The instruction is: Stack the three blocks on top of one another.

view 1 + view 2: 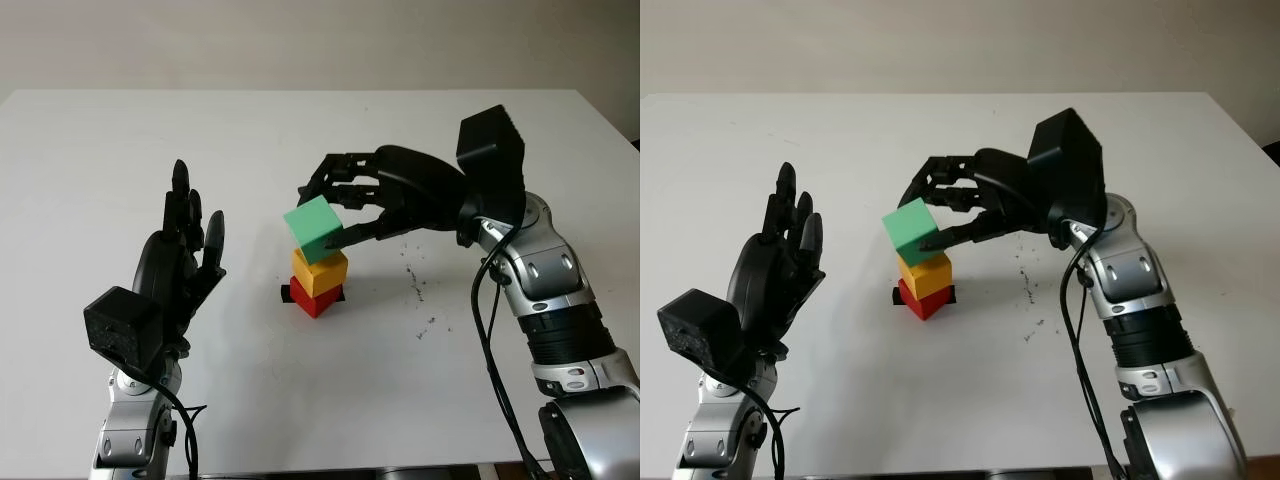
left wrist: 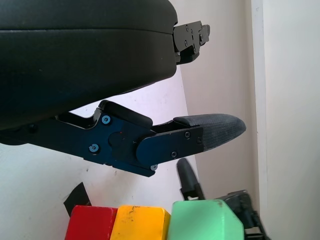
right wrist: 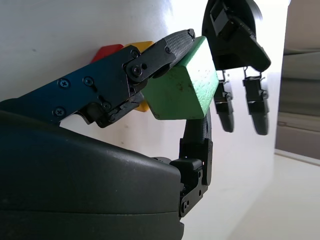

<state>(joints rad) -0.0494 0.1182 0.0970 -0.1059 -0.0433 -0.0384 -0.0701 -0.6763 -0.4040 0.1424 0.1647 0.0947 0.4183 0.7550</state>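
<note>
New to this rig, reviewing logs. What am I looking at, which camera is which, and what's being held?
A humanoid robot with two black three-finger hands at a white table. Two pictures come from its head cameras, two from wrist cameras beside each hand. On the table, a yellow block sits on a red block. The right robot hand grips a green block, tilted, at the stack's top. The left robot hand is open, raised beside the stack.

No legible txt, labels, nos. anywhere
</note>
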